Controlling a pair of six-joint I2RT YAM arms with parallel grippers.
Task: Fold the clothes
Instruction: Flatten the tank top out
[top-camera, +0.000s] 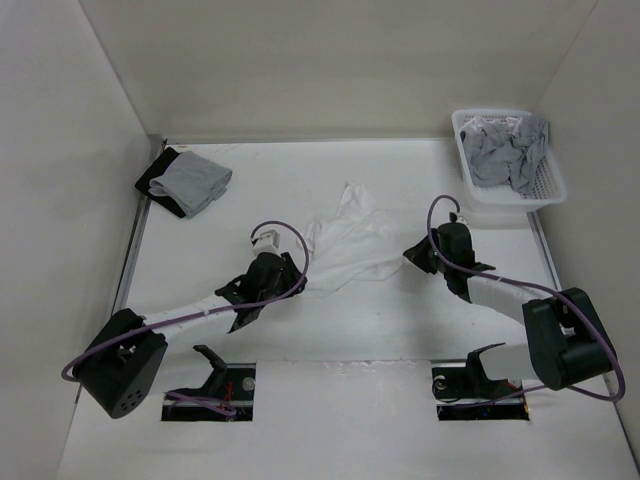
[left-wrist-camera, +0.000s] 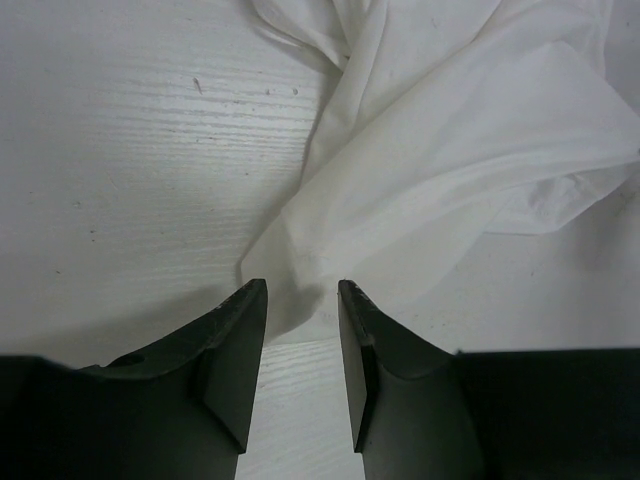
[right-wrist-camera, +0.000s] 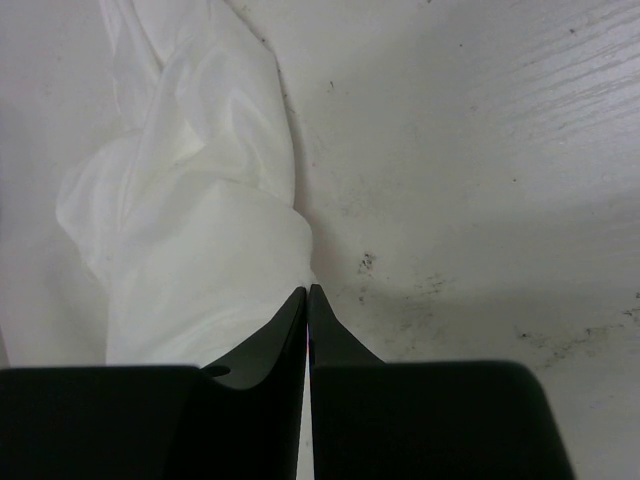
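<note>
The white top is seen crumpled near the middle of the table, between the two grippers. The left gripper is held low at the garment's left edge with its jaws parted; a corner of the fabric lies in the gap at the tips, not yet pinched. The right gripper is clenched, its tips pressed together against a bunched fold on the garment's right side; whether fabric is caught between them cannot be told. Grey garments are heaped in a white basket at the far right, and a folded grey garment is laid on a black cloth at the far left
</note>
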